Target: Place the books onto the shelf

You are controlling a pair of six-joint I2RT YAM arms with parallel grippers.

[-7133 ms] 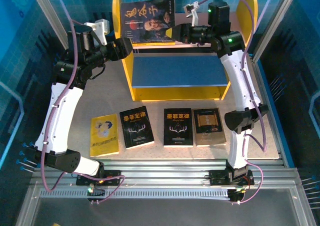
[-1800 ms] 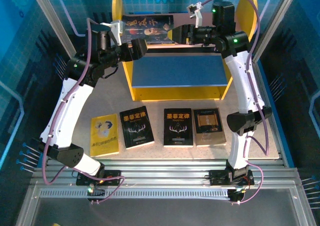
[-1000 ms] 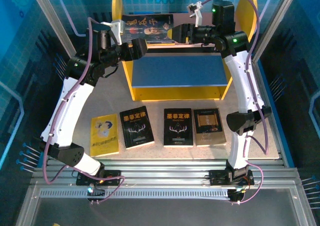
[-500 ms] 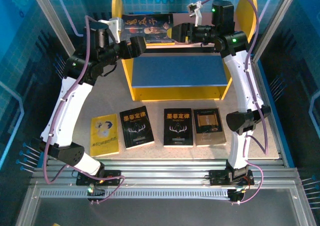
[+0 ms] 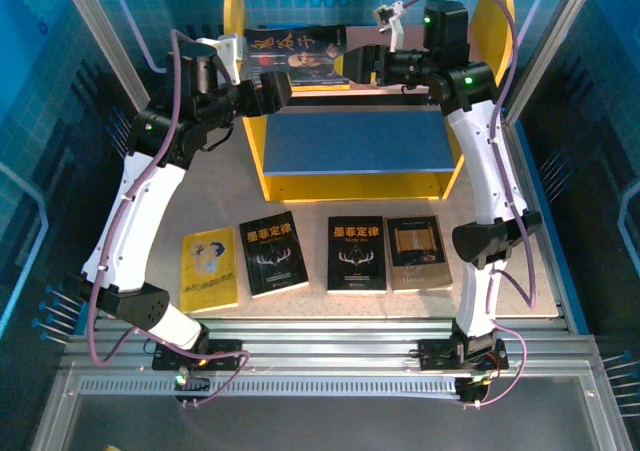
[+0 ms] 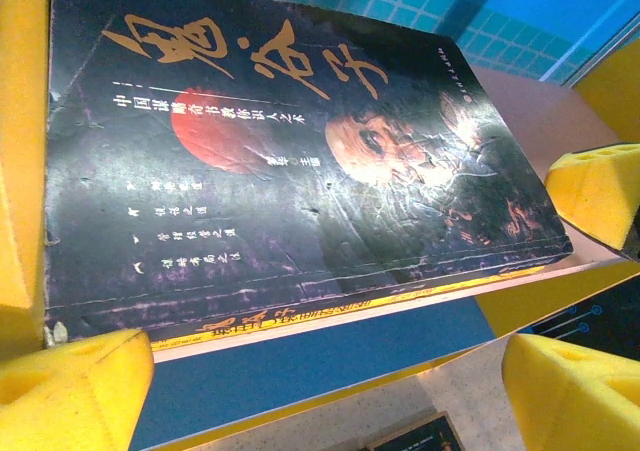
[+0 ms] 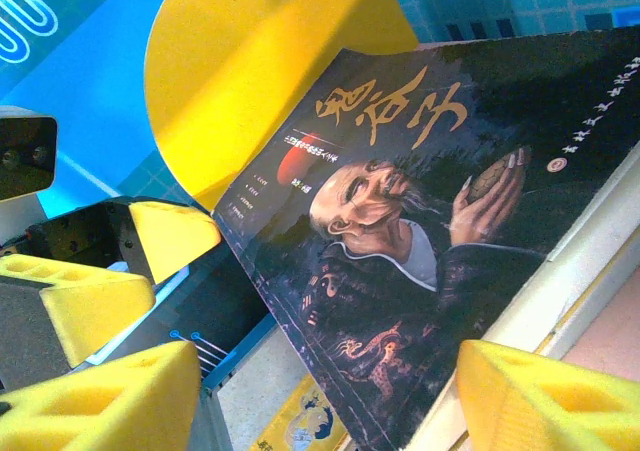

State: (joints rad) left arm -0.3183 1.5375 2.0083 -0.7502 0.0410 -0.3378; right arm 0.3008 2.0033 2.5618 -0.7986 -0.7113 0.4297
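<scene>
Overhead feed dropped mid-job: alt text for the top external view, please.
A dark portrait book lies on the upper board of the shelf, with the left gripper and right gripper open at either side of it. On the table in front lie four more in a row: a yellow book, a black book, another black book, a brown-black book.

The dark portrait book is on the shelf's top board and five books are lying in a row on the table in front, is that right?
No: four books, not five, lie on the table: a yellow book, two black antler books and a brown-black book, as the top external view shows. The dark portrait book is on the top board of the shelf.
</scene>
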